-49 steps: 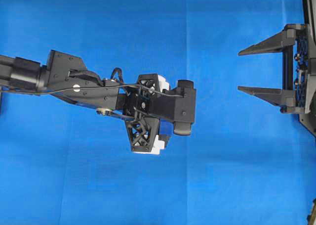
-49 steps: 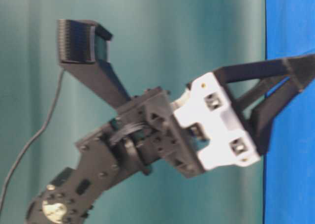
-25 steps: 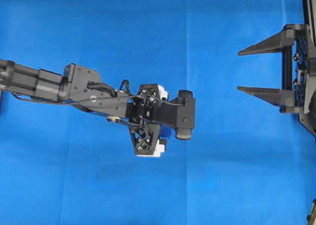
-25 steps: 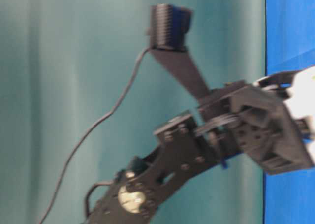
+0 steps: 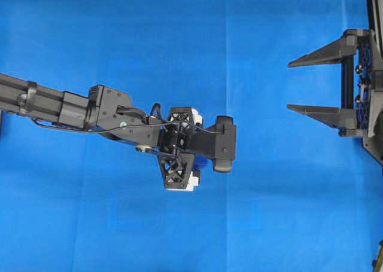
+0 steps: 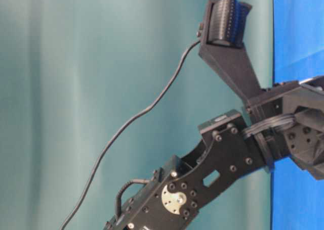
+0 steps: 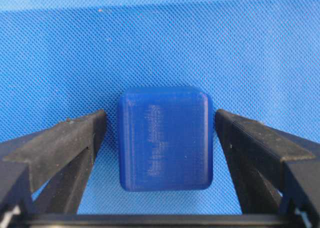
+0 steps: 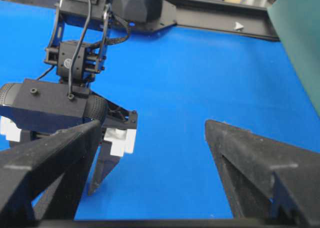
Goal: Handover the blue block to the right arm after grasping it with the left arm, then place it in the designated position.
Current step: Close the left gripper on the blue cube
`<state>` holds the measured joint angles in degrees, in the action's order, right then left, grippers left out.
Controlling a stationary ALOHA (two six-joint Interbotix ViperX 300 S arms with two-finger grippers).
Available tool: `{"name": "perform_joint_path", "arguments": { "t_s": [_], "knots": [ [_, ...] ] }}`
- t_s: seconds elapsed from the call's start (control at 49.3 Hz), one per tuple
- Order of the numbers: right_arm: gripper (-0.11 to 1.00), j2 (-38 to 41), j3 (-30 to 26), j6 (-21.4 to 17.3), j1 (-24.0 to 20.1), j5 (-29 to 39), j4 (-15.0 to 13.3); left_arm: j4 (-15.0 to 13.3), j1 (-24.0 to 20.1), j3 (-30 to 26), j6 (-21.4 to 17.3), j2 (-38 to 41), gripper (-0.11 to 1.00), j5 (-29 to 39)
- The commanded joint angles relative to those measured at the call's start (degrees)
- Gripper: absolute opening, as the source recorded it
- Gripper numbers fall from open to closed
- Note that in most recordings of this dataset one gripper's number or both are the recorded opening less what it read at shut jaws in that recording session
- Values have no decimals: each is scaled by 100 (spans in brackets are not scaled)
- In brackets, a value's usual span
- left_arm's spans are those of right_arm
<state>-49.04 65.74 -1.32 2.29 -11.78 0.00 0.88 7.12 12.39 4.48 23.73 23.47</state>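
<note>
You are looking straight down on a tabletop covered by a bright blue cloth (image 5: pixel 251 45) with faint fold creases. Your left arm (image 5: pixel 60 104) reaches in from the left edge, its tool (image 5: pixel 182 149) pointing down at the cloth near the middle, white brackets showing. Your right tool (image 5: pixel 299 85) sits at the right edge, well apart, its two pointed black fingers spread wide and aimed left.

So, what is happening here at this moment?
The left pincer is lowered over the blue block, which lies on the blue cloth. Its fingers stand open on either side of the block, with a small gap on each side, so it is not yet grasped. The right pincer hangs open at the far right, holding nothing.
</note>
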Motion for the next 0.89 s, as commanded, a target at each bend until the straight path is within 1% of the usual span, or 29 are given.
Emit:
{"name": "perform_joint_path", "arguments": {
  "t_s": [0.0, 0.061, 0.101, 0.142, 0.223, 0.243, 0.588, 0.872],
  "knots": [
    [97, 35, -141, 9, 26, -53, 0, 9, 9, -79, 0, -105, 89, -9],
    [96, 35, -141, 9, 18, -53, 0, 9, 9, -88, -9, -114, 86, 26],
    [96, 35, -141, 9, 18, -53, 0, 9, 9, -97, -9, -114, 81, 62],
    [97, 35, -141, 9, 26, -44, 0, 9, 9, -105, -18, -123, 73, 105],
    [96, 35, -132, 9, 18, -44, 0, 18, 0, -132, -26, -141, 48, 211],
    [96, 35, -141, 9, 26, -44, 0, 18, -9, -141, -26, -149, 45, 237],
    [97, 35, -141, 9, 26, -44, 0, 18, -26, -158, -9, -158, 46, 360],
    [97, 35, -141, 9, 26, -35, 0, 18, -26, -264, -70, -316, 46, 501]
  ]
}}
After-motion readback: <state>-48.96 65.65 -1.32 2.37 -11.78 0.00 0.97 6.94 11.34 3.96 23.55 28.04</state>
